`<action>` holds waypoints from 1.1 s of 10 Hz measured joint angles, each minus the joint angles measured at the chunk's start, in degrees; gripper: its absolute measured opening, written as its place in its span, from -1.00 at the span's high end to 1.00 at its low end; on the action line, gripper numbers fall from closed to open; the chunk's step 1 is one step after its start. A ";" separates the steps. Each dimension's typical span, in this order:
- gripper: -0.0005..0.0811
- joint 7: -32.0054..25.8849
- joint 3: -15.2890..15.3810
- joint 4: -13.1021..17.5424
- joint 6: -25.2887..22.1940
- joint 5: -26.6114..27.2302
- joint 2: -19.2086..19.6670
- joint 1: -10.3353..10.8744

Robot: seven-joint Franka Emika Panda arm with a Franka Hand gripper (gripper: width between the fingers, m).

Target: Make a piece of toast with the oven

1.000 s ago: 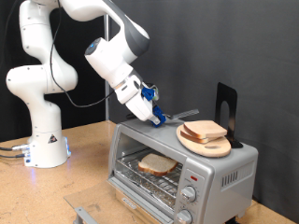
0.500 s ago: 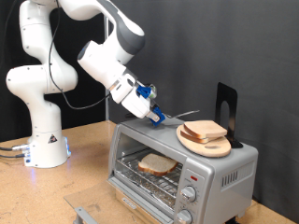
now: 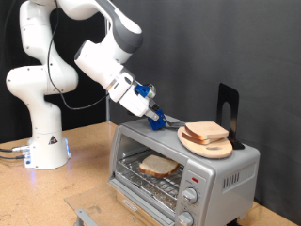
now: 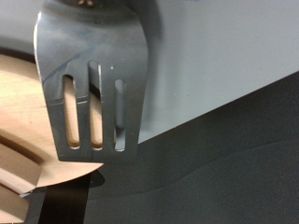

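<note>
The silver oven (image 3: 226,169) stands at the exterior view's lower right with its front open. One piece of toast (image 3: 158,167) lies inside on the wire rack. Other alike slices (image 3: 207,131) are stacked on a round wooden board (image 3: 218,150) on the oven's top. My gripper (image 3: 153,116) hovers over the oven's top left corner, open by a metal slotted spatula (image 3: 176,120) whose blade points toward the board. In the wrist view the spatula blade (image 4: 93,84) overlaps the board's edge (image 4: 23,112), with the bread slices (image 4: 14,177) beyond it.
A black stand (image 3: 227,105) rises behind the board. The oven's two knobs (image 3: 191,196) are on its right front panel. The arm's white base (image 3: 42,141) stands on the wooden table at the exterior view's left. A grey metal part (image 3: 85,216) lies at the bottom edge.
My gripper has hardly moved. The bread slices and the toast in the oven have not moved.
</note>
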 joint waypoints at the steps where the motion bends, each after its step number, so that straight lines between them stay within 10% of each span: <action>1: -0.99 0.06 -0.57 0.04 -0.65 0.04 -0.33 -0.01; 7: -0.99 16.59 -10.59 0.38 -17.08 -15.40 -7.56 -1.77; 11: -0.99 8.85 -15.93 -1.75 -20.82 -11.34 -8.95 -2.69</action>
